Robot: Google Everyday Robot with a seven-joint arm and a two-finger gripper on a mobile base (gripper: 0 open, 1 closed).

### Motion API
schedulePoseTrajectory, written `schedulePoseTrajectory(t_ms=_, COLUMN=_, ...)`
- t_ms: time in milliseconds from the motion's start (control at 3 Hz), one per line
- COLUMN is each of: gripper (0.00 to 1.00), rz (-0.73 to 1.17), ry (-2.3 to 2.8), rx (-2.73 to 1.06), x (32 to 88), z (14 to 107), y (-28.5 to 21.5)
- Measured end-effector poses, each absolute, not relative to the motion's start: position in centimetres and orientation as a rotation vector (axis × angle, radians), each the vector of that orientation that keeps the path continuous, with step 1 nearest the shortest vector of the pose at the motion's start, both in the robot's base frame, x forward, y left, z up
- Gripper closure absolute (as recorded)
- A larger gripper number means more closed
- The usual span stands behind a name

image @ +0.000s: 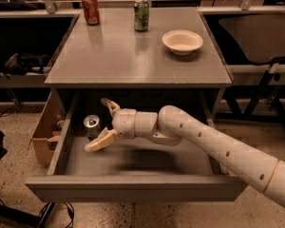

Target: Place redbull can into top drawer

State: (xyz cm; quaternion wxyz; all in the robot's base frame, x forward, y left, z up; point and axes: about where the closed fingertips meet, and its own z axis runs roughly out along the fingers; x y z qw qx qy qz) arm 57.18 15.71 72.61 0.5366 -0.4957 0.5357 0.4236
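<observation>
The redbull can [91,126] stands upright inside the open top drawer [133,186], at its back left corner; only its silver top and upper body show. My gripper [104,123] is inside the drawer just right of the can, fingers spread apart, one finger [109,106] raised and the other [99,142] low. It holds nothing and stands slightly apart from the can. My white arm reaches in from the lower right.
On the grey cabinet top [114,56] stand a red-orange can [90,8], a green can [141,14] and a white bowl [182,41]. A cardboard box [45,134] sits on the floor left of the drawer. Dark shelves flank both sides.
</observation>
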Motion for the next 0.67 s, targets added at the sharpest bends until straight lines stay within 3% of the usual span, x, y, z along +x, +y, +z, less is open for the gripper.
schedulePoseTrajectory(t_ms=667, gripper=0.00, rz=1.025, ry=1.248, rx=-1.163, x=57.35, z=72.08, y=16.55)
